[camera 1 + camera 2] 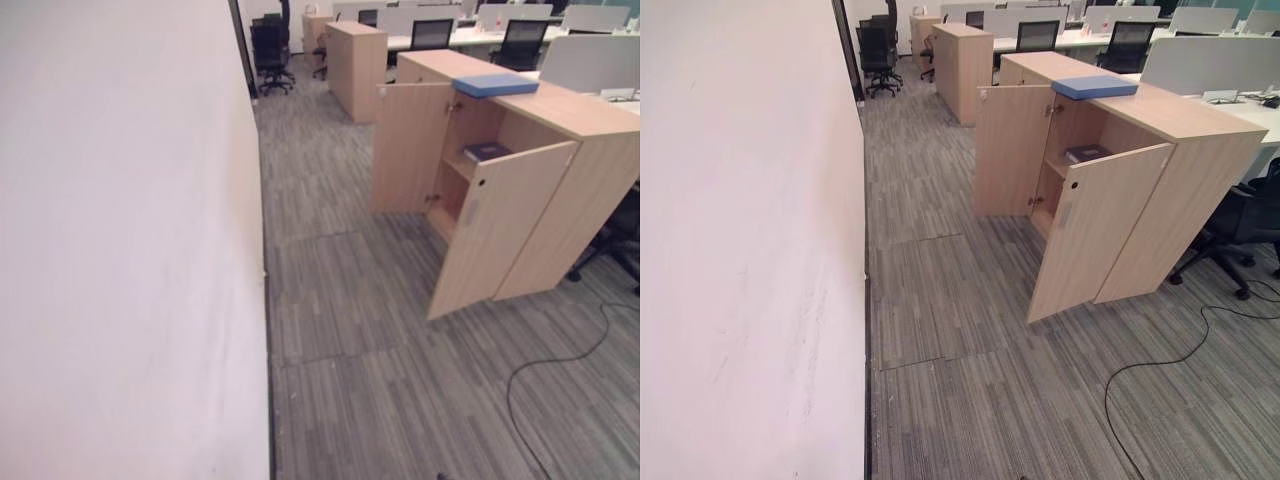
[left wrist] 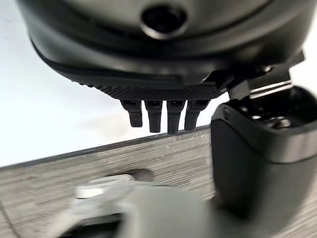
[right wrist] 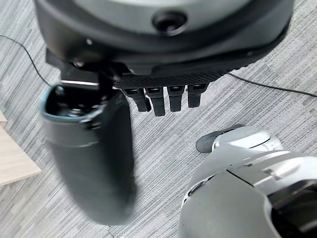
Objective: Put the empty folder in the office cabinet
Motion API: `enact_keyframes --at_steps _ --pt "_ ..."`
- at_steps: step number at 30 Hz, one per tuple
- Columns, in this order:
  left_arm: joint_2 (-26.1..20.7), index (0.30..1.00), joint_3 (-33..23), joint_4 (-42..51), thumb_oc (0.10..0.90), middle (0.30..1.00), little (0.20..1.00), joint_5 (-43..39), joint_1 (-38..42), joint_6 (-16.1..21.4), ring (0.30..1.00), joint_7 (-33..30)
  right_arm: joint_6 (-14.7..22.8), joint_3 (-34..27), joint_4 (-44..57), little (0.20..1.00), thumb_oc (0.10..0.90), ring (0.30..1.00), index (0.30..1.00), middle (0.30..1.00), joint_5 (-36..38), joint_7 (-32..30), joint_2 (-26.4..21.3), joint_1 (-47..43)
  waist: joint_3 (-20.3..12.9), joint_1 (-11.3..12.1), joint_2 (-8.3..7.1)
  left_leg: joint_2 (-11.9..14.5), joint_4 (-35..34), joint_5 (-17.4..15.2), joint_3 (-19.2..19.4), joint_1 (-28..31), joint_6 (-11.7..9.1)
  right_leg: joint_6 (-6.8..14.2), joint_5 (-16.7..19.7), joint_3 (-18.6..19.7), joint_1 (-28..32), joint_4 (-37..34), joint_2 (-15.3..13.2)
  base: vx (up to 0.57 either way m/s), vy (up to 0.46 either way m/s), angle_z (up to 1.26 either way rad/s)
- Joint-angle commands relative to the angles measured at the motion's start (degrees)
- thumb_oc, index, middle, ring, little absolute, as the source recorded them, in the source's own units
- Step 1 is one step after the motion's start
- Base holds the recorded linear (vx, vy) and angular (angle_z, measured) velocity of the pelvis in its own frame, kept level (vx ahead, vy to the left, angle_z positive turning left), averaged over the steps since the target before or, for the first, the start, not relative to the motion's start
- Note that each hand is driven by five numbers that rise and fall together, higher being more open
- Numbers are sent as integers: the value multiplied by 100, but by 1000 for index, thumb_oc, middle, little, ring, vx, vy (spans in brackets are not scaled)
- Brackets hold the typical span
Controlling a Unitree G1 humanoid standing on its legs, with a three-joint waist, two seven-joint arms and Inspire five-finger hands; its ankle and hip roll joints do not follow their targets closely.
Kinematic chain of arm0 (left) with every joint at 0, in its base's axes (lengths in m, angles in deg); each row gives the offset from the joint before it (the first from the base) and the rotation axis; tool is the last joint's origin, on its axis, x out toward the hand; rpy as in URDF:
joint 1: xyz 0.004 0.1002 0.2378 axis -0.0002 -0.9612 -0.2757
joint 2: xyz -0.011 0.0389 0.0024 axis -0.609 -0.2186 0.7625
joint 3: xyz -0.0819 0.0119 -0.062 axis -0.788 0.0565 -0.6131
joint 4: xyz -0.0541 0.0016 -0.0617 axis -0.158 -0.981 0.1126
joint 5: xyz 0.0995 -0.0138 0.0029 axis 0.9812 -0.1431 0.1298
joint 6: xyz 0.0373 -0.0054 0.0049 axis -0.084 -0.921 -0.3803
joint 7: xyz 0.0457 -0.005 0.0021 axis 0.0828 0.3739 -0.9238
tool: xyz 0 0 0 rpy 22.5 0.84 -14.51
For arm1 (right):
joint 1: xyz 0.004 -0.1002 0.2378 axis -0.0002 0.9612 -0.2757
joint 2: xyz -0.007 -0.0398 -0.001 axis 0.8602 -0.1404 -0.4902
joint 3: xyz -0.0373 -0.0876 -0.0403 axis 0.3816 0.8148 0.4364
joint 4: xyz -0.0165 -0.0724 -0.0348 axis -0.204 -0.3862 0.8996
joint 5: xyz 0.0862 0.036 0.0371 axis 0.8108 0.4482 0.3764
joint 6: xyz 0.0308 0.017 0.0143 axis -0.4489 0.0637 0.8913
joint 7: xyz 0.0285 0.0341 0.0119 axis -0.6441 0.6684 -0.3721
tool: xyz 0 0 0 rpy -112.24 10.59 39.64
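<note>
Presently: blue folder (image 1: 495,85) lies flat on top of the office cabinet (image 1: 560,170), at its front edge. Both cabinet doors (image 1: 1090,235) stand open; a dark book (image 1: 1086,153) rests on the inner shelf. Left robot hand (image 2: 163,74) and right robot hand (image 3: 163,64) hang over grey carpet (image 1: 370,330), fingers relaxed, holding nothing.
</note>
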Motion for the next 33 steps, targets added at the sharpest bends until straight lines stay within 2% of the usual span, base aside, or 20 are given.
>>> enact_keyframes --at_steps 1,16,17,19,21,22,24,25,26,28,30,32,33 --pt "-61 900 -16 -331 800 900 900 -144 64 5 900 -105 180 -141 -165 900 800 900 900 900 196 33 -75 -384 134 15 -252 18 -158 -660 254 311 -261 731 576 -148 391 -869 -509 0 0 0" --pt "-106 900 95 -553 800 900 900 -58 98 -98 900 200 -36 -56 -255 900 800 900 900 900 195 258 -109 -401 166 -38 -243 102 -158 -633 287 315 -317 685 548 -88 369 -869 -432 10 -22 -3" --pt "-133 900 105 -563 800 900 900 -3 132 -139 900 171 -108 35 -324 900 800 900 900 900 -113 197 -142 -434 177 -36 -254 146 -158 -606 272 281 -340 657 528 -100 349 -869 -392 48 -147 -3" --pt "-151 900 101 -571 800 900 900 -10 180 -144 900 154 -133 161 -248 900 800 900 900 900 -182 271 -136 -451 214 -42 -287 229 -158 -561 247 245 -378 610 505 -80 303 -869 -318 56 -199 -1" --pt "-237 900 57 -513 800 900 900 -96 279 -159 900 86 -141 307 -173 900 800 900 900 900 -290 279 -149 -505 335 -8 -374 463 -146 -373 242 224 -445 465 406 -45 262 -818 -131 81 -287 -2" --pt "-237 900 57 -513 800 900 900 -96 280 -159 900 86 -141 307 -174 900 800 900 900 900 -290 279 -149 -506 337 -7 -374 463 -147 -372 243 227 -446 464 404 -43 262 -815 -130 30 -237 1" --pt "-260 900 63 -442 800 900 900 -122 330 -159 900 54 -140 346 -149 900 800 900 900 900 -287 291 -179 -538 518 45 -465 491 884 -627 267 -255 -428 363 277 -50 226 -649 -143 -49 -173 5" --pt "-261 900 73 -405 800 900 900 -123 377 -158 900 8 -147 411 -172 900 800 900 900 900 -338 304 -209 -578 673 79 -497 496 1919 -671 222 -738 -378 266 176 -98 275 -589 -134 -33 -155 12" --pt "-261 900 73 -405 800 900 900 -123 377 -158 900 8 -147 411 -172 900 800 900 900 900 -338 304 -210 -578 671 77 -495 497 1925 -674 219 -744 -378 266 176 -100 272 -588 -132 3 -139 12" --pt "-251 900 91 -390 800 900 900 -120 431 -152 900 -72 -167 460 -207 900 800 900 900 900 -416 264 -281 -633 838 157 -490 395 2573 -338 -45 -1225 -305 193 132 -123 328 -569 -108 12 -69 -2" --pt "-241 900 106 -365 800 900 900 -174 465 -130 900 -78 -176 444 -211 900 800 900 900 900 -425 266 -354 -670 878 163 -523 135 2503 -274 -251 -1723 -261 211 114 -144 316 -580 -141 48 -21 0" --pt "-254 900 98 -376 800 900 900 -182 451 -120 900 -79 -182 444 -214 900 800 900 900 900 -465 267 -387 -661 868 191 -527 47 1921 -176 -256 -1881 -278 270 71 -135 314 -609 -174 132 43 -4" --pt "-256 900 98 -380 800 900 900 -173 424 -119 900 -76 -189 449 -199 900 800 900 900 900 -488 274 -399 -654 863 207 -487 33 1631 27 -296 -1907 -312 274 36 -114 326 -615 -158 191 93 -9"
